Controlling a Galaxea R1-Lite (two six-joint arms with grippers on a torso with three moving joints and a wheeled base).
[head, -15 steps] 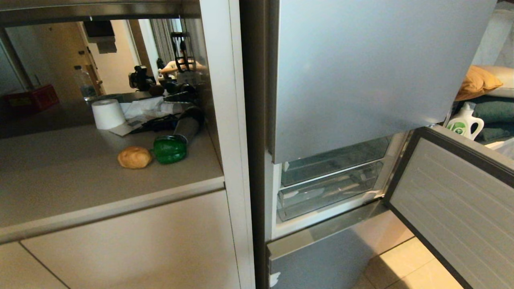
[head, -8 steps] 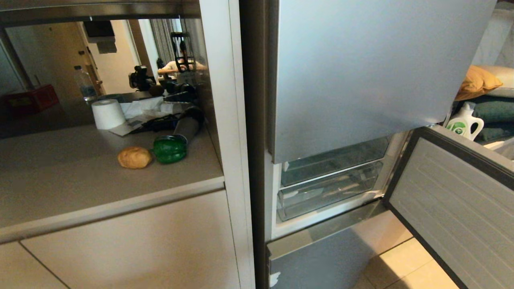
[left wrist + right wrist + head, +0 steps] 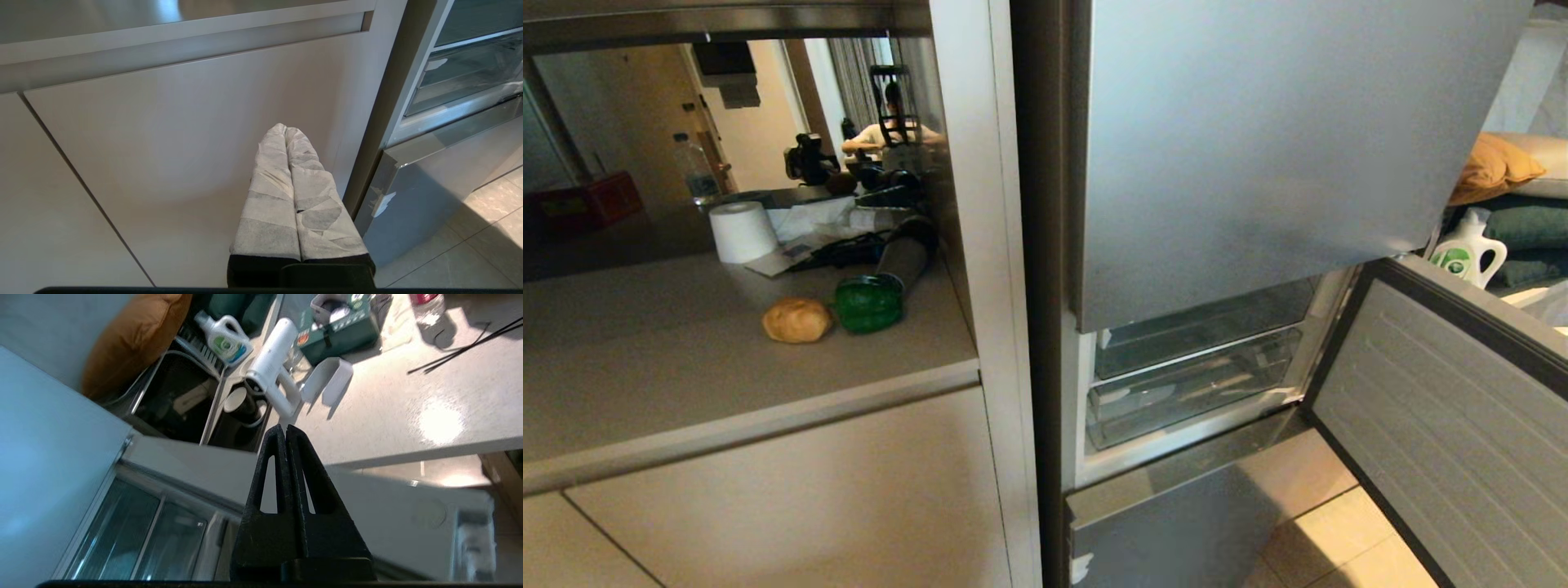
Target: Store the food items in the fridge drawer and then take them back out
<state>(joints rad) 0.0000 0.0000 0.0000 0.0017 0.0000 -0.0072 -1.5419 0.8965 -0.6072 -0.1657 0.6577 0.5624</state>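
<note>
A tan potato-like lump [image 3: 796, 320] and a glossy green bell pepper [image 3: 868, 304] lie side by side on the beige counter [image 3: 686, 384]. The fridge drawer's middle front panel [image 3: 1445, 433] is swung out to the right, ribbed inner side showing. Clear glass bins [image 3: 1192, 392] are bared inside it. No arm shows in the head view. My left gripper [image 3: 284, 128], with tape-wrapped fingers, is shut and empty in front of the cabinet door under the counter. My right gripper [image 3: 284, 428] is shut and empty over the open panel's top edge [image 3: 196, 465].
A white paper roll [image 3: 742, 231] and a grey-black hair dryer [image 3: 903, 257] sit behind the food. Above hangs the tall upper door [image 3: 1258, 147]; below is a shut panel [image 3: 1176, 523] with white tape. A detergent bottle [image 3: 1468, 249] and orange cushion [image 3: 1494, 167] lie beyond.
The open panel's lower edge has shifted slightly, and a faint shadow has spread over the upper door. The potato and pepper have not moved.
</note>
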